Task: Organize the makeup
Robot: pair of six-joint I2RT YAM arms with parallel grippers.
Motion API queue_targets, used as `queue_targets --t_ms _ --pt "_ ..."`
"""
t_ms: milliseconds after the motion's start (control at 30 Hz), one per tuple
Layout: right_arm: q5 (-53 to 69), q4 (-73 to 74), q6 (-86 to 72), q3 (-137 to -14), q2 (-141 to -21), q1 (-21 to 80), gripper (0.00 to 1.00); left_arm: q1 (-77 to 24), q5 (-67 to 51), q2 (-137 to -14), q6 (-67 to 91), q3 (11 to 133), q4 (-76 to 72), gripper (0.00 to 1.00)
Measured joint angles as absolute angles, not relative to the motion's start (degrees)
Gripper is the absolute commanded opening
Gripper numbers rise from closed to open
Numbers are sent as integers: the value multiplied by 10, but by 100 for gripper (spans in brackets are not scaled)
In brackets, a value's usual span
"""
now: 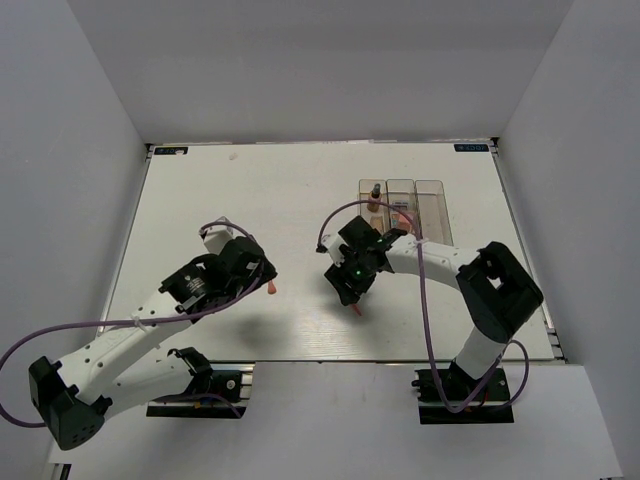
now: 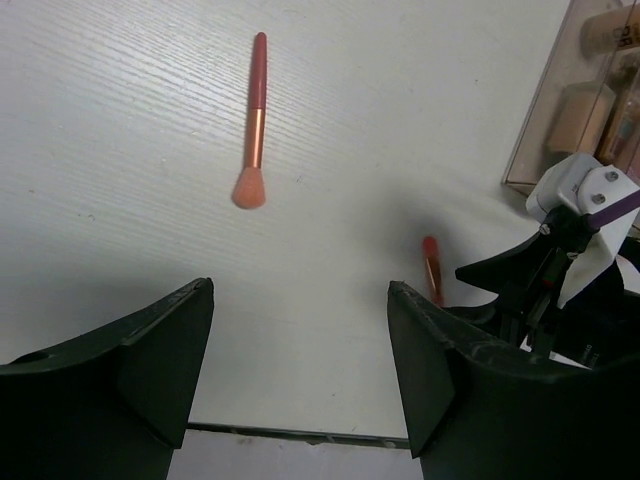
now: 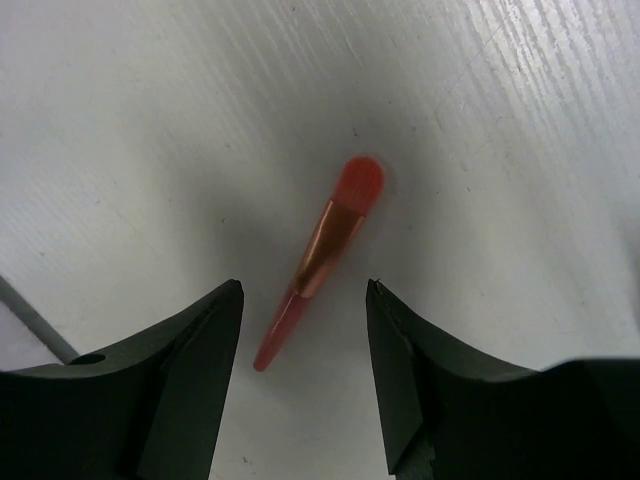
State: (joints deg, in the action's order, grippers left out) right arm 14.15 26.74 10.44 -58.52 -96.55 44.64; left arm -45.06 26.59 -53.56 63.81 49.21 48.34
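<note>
A slim coral-pink brush stick (image 3: 318,252) lies on the white table, its thin handle end between my right gripper's (image 3: 303,285) open jaws; the fingers are not touching it. In the top view this stick (image 1: 356,310) lies just under the right gripper (image 1: 350,290). It also shows in the left wrist view (image 2: 431,268). A second coral-pink brush (image 2: 255,110) with a fluffy head lies ahead of my left gripper (image 2: 300,285), which is open and empty. In the top view this brush (image 1: 271,288) lies beside the left gripper (image 1: 258,270).
A clear three-compartment box (image 1: 430,205) stands at the back right, with a small brown capped bottle (image 1: 375,195) and pink items inside. It also shows in the left wrist view (image 2: 545,130). The table's near edge (image 2: 300,435) is close below the left gripper.
</note>
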Motion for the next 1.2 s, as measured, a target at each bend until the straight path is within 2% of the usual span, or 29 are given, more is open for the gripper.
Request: queue_targets --t_ms 133,200,433,633,833,1067,1200 --pt "102 258 89 -585 -980 470 57 -451 269 -537 643 491 490 80" --pt "82 250 87 -584 -981 482 52 -451 271 -542 644 491 490 80" --pt "45 231 82 -576 -981 499 21 -451 277 -570 645 490 485 82" --pt "57 225 94 -571 -976 491 0 -447 276 -625 641 487 473 84" --pt "107 272 140 -593 -972 446 0 -422 251 -717 616 492 464 83" --pt "175 315 178 -771 -959 314 0 -378 226 -783 568 512 425 81" --pt "199 316 179 -810 -926 234 0 -356 214 -806 543 518 404 81"
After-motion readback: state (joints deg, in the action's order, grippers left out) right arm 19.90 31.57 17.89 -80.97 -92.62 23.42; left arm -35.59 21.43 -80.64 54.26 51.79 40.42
